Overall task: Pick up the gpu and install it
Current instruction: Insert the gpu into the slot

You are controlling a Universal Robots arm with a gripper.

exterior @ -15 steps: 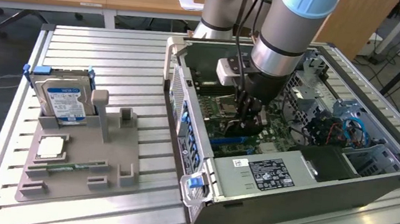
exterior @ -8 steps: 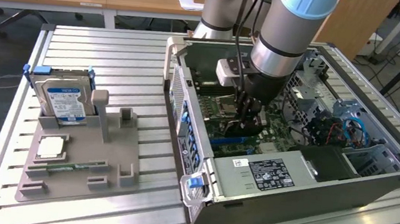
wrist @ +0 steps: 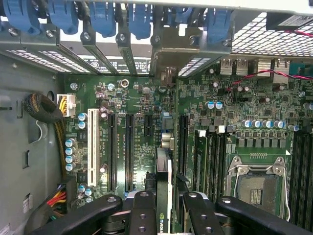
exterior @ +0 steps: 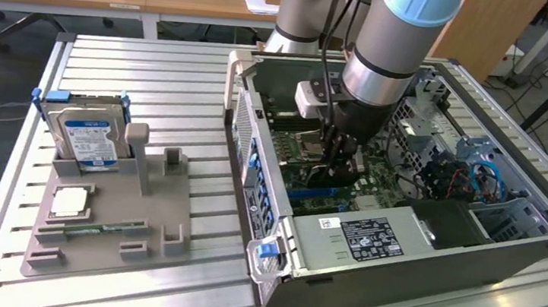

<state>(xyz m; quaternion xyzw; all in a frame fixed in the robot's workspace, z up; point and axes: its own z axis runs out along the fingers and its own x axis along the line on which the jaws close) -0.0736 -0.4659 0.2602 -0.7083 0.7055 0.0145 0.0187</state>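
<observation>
The gpu (wrist: 164, 166) is seen edge-on in the wrist view, a thin dark card standing over the green motherboard (wrist: 137, 98). Its silvery end bracket (wrist: 168, 51) is up against the case's rear slot openings. My gripper (wrist: 164, 210) is shut on the card, with one black finger (wrist: 142, 213) on each side. Whether the card's edge sits in a slot is hidden. In the exterior view my gripper (exterior: 339, 164) reaches down into the open computer case (exterior: 253, 159), holding the dark gpu (exterior: 325, 179) above the board.
Blue latches (wrist: 102, 17) line the rear slot covers. The CPU socket (wrist: 257, 183) and memory slots lie beside the card. A power supply (exterior: 362, 235) fills the case's near end. On the exterior view's left, a grey fixture (exterior: 160, 222) holds a hard drive (exterior: 87, 138), a processor (exterior: 70, 201) and a memory stick (exterior: 103, 229).
</observation>
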